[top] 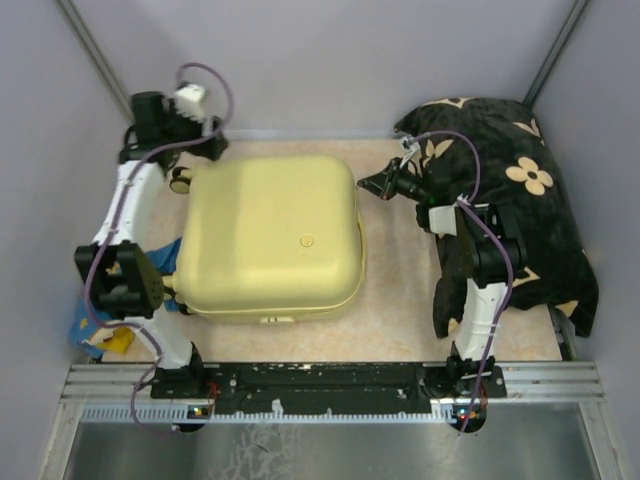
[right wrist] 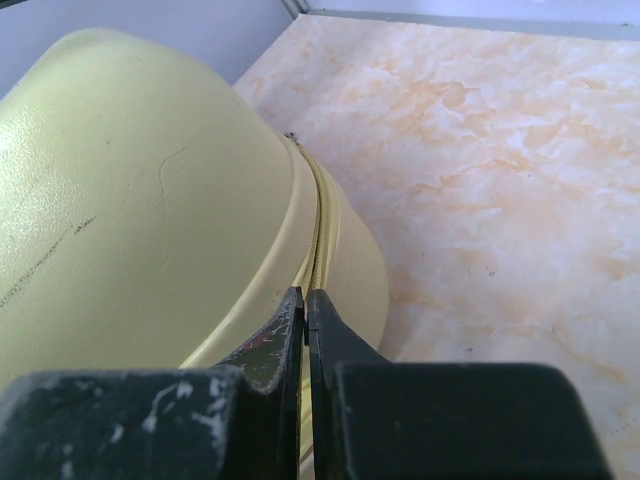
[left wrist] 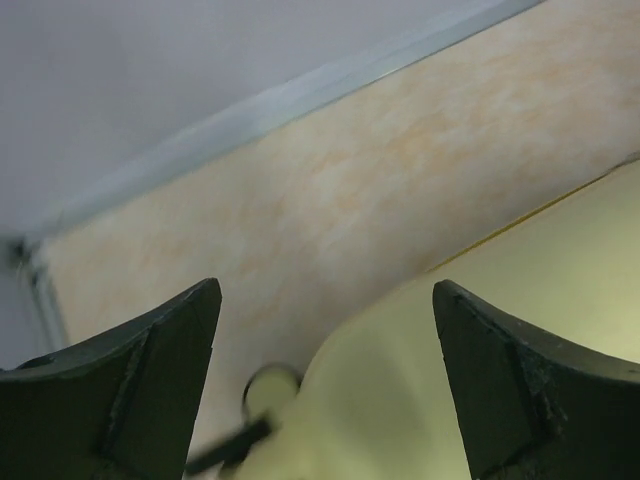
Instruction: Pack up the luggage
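The luggage (top: pixel 270 235) is a pale yellow hard-shell suitcase lying flat and closed in the middle of the table. My left gripper (top: pixel 210 142) is open and empty over its far left corner; in the left wrist view (left wrist: pixel 325 290) the shell (left wrist: pixel 500 330) and a small wheel (left wrist: pixel 268 390) lie between the fingers. My right gripper (top: pixel 366 185) is shut, its tips at the suitcase's right side. In the right wrist view (right wrist: pixel 305 297) the tips meet at the zipper seam (right wrist: pixel 325 225) of the shell (right wrist: pixel 130 220); nothing shows between them.
A big black cloth with beige flowers (top: pixel 525 190) lies heaped at the right, under the right arm. Blue and yellow items (top: pixel 105 338) lie at the left edge by the left arm. The back wall is close behind the suitcase. A metal rail (top: pixel 330 380) runs along the front.
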{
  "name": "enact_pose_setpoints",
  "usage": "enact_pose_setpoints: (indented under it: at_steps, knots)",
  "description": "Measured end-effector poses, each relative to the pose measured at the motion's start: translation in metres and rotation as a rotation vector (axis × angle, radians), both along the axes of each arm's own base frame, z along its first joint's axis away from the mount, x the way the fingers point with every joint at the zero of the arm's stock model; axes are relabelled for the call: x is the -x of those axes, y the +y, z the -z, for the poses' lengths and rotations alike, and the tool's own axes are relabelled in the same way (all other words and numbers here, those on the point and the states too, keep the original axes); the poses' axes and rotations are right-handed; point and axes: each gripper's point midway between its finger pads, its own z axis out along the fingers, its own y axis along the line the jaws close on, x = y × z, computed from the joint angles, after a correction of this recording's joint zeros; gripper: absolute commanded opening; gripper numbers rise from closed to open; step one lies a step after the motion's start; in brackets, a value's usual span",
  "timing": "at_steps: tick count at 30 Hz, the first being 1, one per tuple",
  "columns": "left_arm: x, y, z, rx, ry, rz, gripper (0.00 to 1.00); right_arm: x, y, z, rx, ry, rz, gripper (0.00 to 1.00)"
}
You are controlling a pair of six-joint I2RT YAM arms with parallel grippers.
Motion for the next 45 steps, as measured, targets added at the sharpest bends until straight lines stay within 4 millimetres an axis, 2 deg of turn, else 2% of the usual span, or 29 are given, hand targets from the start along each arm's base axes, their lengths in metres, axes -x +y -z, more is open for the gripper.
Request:
enact_pose_setpoints:
  at_steps: [2,4,6,8,12,17,23,26,27,31,37,40,45]
  knots:
    - [0.019,0.067,0.002,0.058,0.059,-0.175,0.91,0.0,0.0,0.0,0.004,-0.005,0.0,0.0]
    - [0.049,0.128,0.006,0.125,0.121,-0.35,0.92,0.0,0.0,0.001,0.008,-0.008,0.0,0.0]
    - [0.075,0.157,0.005,0.189,0.157,-0.447,0.96,0.0,0.0,0.001,0.012,-0.01,-0.001,0.0]
    - [0.093,0.165,0.004,0.25,0.188,-0.49,1.0,0.0,-0.001,0.001,0.019,-0.013,-0.001,0.0]
    - [0.112,0.149,0.02,0.388,0.276,-0.507,1.0,0.001,-0.001,0.001,0.034,-0.014,-0.002,0.0]
    - [0.12,0.128,0.048,0.581,0.418,-0.544,1.0,0.002,-0.002,0.002,0.055,-0.019,-0.004,0.0]
    - [0.099,0.102,0.043,0.743,0.45,-0.486,1.0,0.001,-0.001,0.002,0.08,-0.017,-0.021,0.0]
    - [0.085,0.085,0.057,0.784,0.499,-0.438,1.0,0.001,-0.001,0.002,0.096,-0.017,-0.026,0.0]
    - [0.079,0.08,0.063,0.801,0.52,-0.422,1.0,0.001,-0.002,0.002,0.1,-0.018,-0.026,0.0]
    - [0.049,0.073,0.064,0.822,0.537,-0.358,1.0,0.002,-0.005,0.001,0.123,-0.023,-0.021,0.0]
    - [-0.021,0.045,0.06,0.742,0.485,-0.206,1.0,0.004,-0.016,-0.001,0.156,-0.029,0.009,0.0]
    - [-0.059,0.021,0.056,0.669,0.433,-0.096,1.0,0.013,-0.021,-0.001,0.175,-0.026,0.029,0.0]
    - [-0.102,-0.022,0.049,0.528,0.252,0.075,1.0,0.037,-0.021,0.001,0.197,-0.006,0.033,0.0]
